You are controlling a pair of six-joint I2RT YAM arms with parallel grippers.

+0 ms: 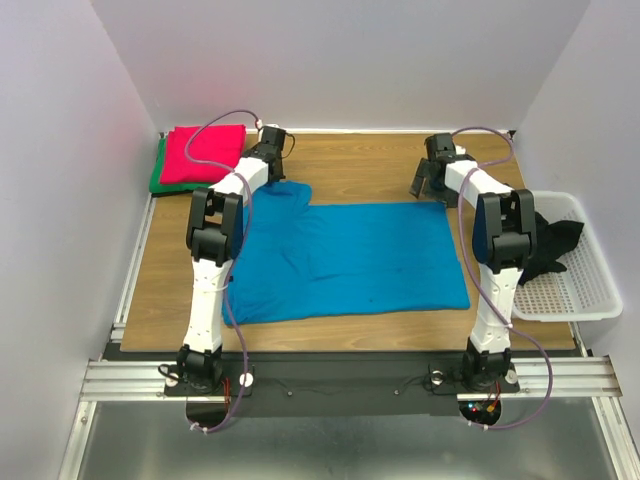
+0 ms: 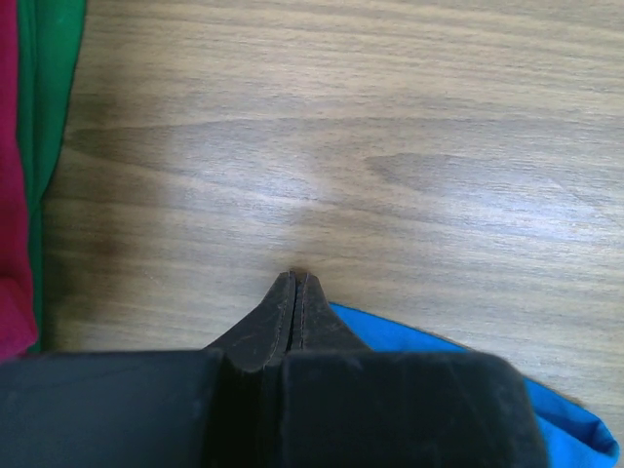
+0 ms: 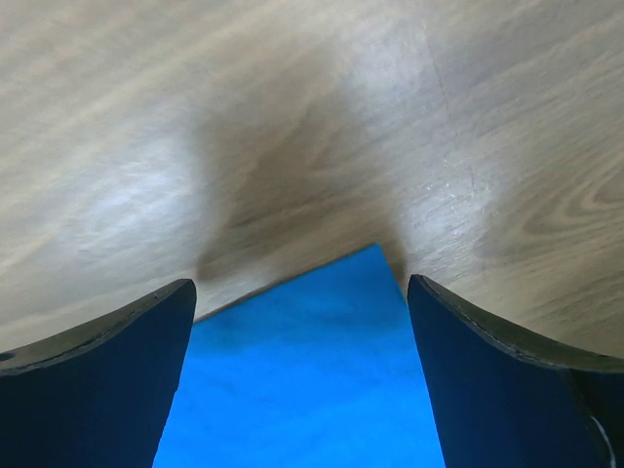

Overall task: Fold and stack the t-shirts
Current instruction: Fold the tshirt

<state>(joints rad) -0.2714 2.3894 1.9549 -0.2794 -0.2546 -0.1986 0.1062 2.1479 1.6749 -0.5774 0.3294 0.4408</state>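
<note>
From above, a bright blue cloth t-shirt (image 1: pixel 345 260) lies spread flat in the middle of the wooden table (image 1: pixel 165 290). A folded pinkish red t-shirt (image 1: pixel 205 153) rests on a folded green t-shirt (image 1: pixel 156 178) in the far left corner. The left gripper (image 1: pixel 277 165) is at the blue shirt's far left sleeve, and the right gripper (image 1: pixel 428 188) is at its far right corner. A white plastic mesh basket (image 1: pixel 575 290) stands at the right edge.

In the left wrist view, the fingers (image 2: pixel 283 322) are clenched tip to tip. Blue cloth comes out from beneath them, but I cannot tell whether it is pinched.

In the right wrist view, the jaws are released, wide apart, with the blue corner between them.
</note>
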